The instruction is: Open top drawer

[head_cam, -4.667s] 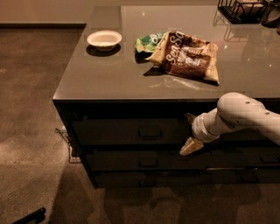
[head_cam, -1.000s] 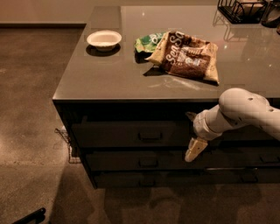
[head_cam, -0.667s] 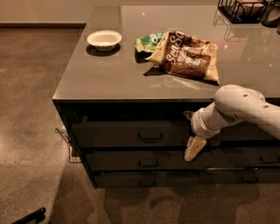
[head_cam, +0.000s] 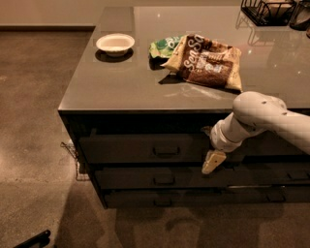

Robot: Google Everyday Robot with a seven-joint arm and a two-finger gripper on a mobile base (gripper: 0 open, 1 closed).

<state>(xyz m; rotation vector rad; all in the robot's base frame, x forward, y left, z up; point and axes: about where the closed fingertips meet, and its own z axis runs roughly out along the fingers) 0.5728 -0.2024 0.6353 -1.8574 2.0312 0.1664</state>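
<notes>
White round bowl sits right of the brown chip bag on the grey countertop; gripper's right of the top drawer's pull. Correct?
No: the camera view shows the white round bowl left of the brown chip bag. The gripper is right of the pull on the wide dark-grey top drawer, as stated.

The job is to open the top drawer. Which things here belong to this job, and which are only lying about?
Belong to the job:
top drawer
its centre pull
gripper, in front of the drawer's lower edge, right of the pull

Only lying about, all on the countertop:
white bowl
green bag
brown snack bag
wire basket
</notes>
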